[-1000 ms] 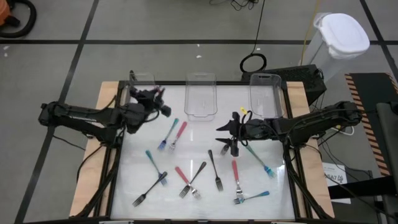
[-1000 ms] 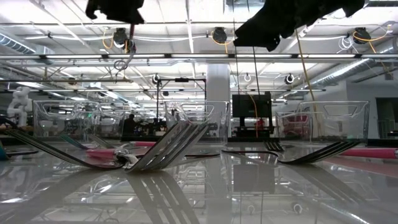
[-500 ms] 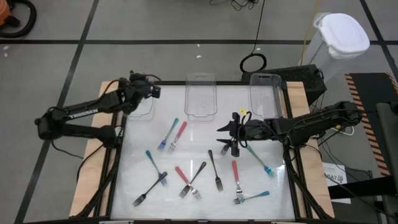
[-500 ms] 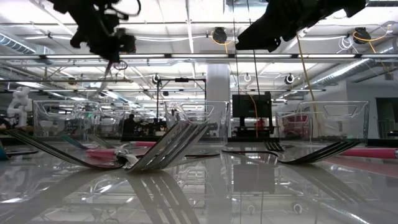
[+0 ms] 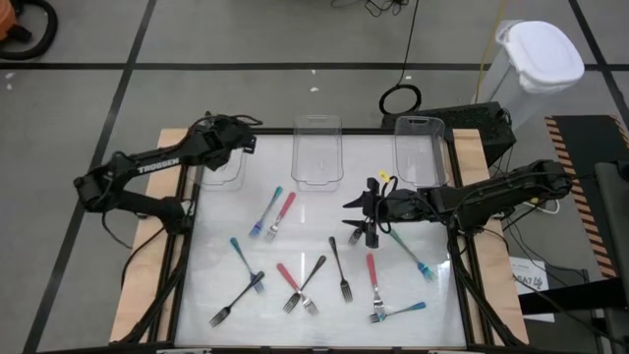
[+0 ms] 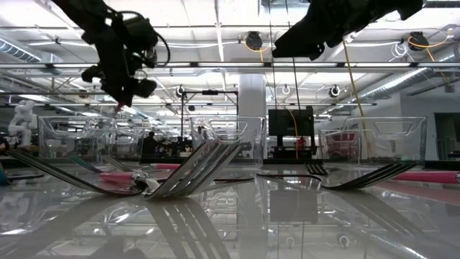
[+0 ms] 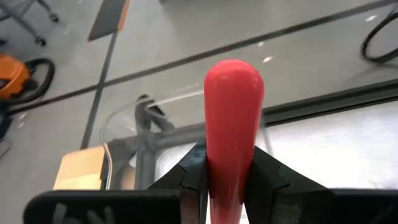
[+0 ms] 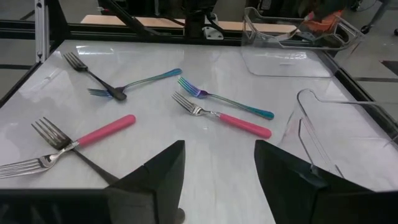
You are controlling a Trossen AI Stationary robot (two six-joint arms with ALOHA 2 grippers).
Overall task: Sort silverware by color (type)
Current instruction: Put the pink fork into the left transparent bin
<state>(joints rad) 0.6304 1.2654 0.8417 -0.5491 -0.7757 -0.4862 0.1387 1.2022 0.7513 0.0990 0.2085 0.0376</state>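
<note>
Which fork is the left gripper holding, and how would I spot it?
Start at the left clear tray at the table's far edge. The left gripper hangs above it, shut on the red-handled fork. It is the only fork off the table.

Two matte black jointed arms; the left arm (image 5: pixel 147 169) carries white lettering, the right arm (image 5: pixel 491 192) a black cable loop near its wrist.

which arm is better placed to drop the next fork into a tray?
Left. The left gripper is shut on a red-handled fork and sits over the left clear tray, so it probably only needs to release. The right gripper is open, holds nothing, and hovers mid-table above loose forks.
</note>
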